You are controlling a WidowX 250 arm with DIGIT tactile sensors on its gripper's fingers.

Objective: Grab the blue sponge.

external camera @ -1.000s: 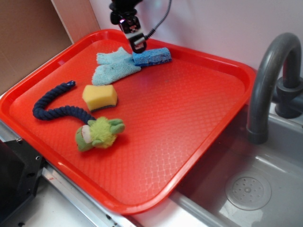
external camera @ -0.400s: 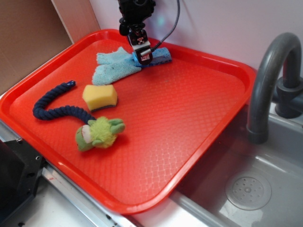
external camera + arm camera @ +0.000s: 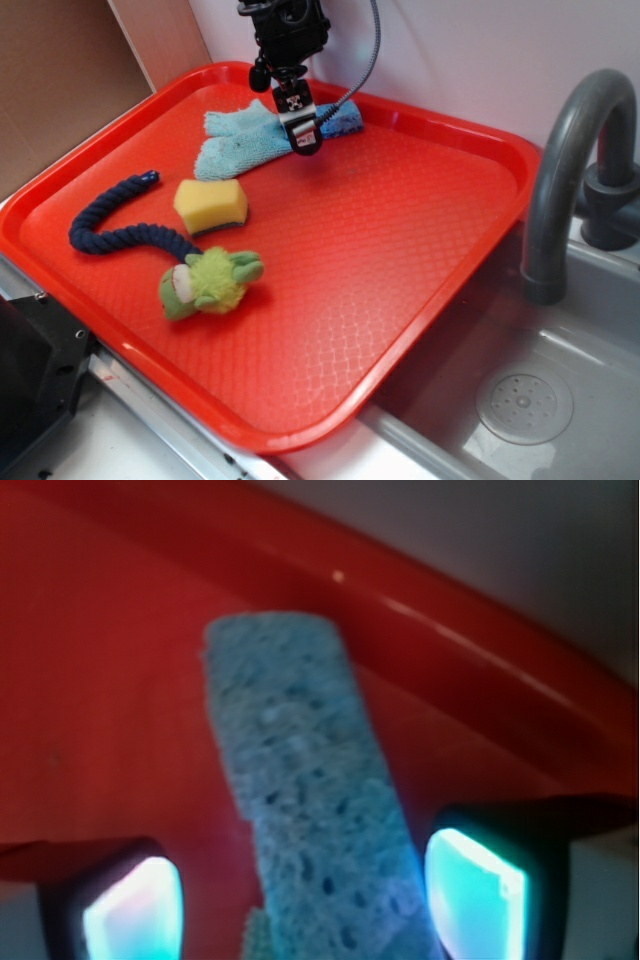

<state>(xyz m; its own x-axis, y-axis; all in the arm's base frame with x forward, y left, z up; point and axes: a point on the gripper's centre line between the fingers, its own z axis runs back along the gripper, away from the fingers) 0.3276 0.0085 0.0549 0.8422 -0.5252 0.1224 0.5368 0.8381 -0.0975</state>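
Straddling one blue sponge [image 3: 310, 800], the spread pincer [image 3: 300, 900] hangs over one red tray [image 3: 420, 260].

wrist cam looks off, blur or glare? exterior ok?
Wrist: soft all over, sponge pores still readable, finger pads blown out cyan-white, a glare streak on the tray rim. Exterior: sharp, evenly lit, faint sheen on the tray, gripper hides part of the sponge.

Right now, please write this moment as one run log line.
stage: approach | pincer: open, straddling blue sponge, no grip yet | sponge: flat on red tray, beside teal cloth
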